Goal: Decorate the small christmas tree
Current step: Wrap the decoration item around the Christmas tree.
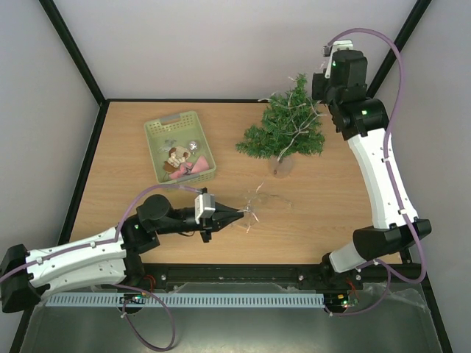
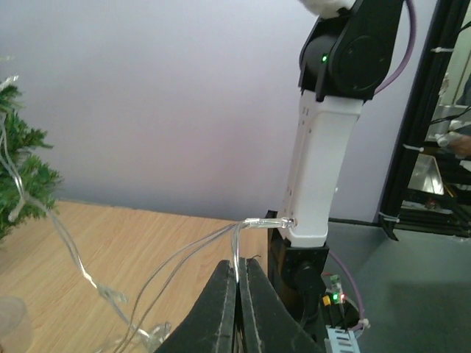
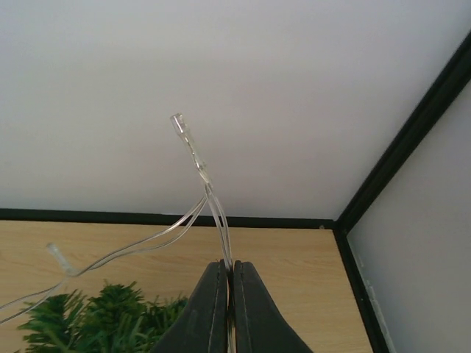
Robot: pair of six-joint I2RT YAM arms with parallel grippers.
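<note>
Left pincer [image 2: 238, 283] and right pincer [image 3: 230, 276] each clamp the light string [image 2: 261, 220].
If I tauten it, the small christmas tree [image 1: 287, 129] below the right pincer may topple.

The table [image 1: 324, 213] is surfaced in a light wood grain, smooth and only faintly shiny. The small christmas tree [image 1: 283, 132] is made up of dark green needles, bristly and matt (plastic, by the look), and is set in a translucent base [image 1: 281, 168]. The clear wire [image 3: 193, 151] is seen as glossy, see-through plastic. The basket [image 1: 171, 119] is moulded in pale green lattice plastic. The left gripper [image 2: 237, 266] and the right gripper [image 3: 229, 265] are finished in matt black, and the arm shell [image 1: 375, 169] is covered in smooth white plastic.
</note>
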